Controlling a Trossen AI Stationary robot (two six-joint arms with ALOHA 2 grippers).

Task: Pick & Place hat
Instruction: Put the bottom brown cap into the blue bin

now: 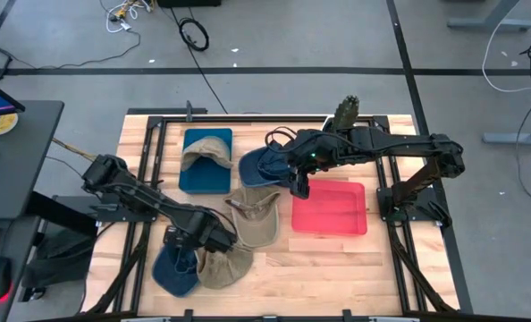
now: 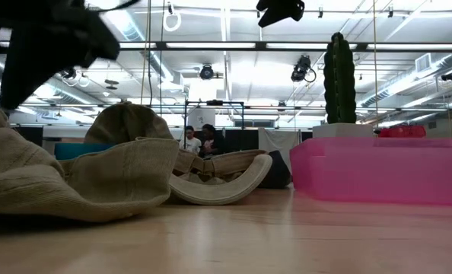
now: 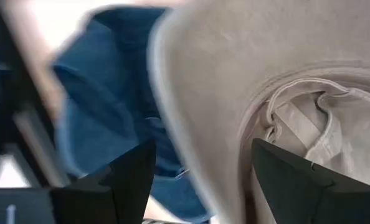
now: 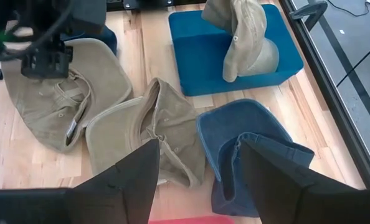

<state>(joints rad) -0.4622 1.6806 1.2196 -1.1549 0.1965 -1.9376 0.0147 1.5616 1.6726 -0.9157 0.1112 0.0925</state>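
Khaki cloth hat (image 1: 223,266) lies crown-down at the near-left part of the wooden counter (image 1: 337,268), its opening and inner lining facing up, just beside and partly over a blue hat (image 1: 173,268). Its long axis, brim to crown, appears to run roughly across the counter, brim toward the blue hat, though the arm hides part of it. The left end effector (image 3: 200,180) stands directly over this hat, fingers wide apart and straddling the brim edge, nothing held. Judgement: the step in hand is the approach to a pick; the next move calls for closing on a single layer without catching the blue hat. A second khaki hat (image 1: 252,217) lies mid-counter, a third rests on the blue tray (image 1: 194,174), and another blue hat (image 4: 247,155) lies below the right end effector (image 4: 200,180), which hovers open and empty beside the pink bin (image 1: 330,210).
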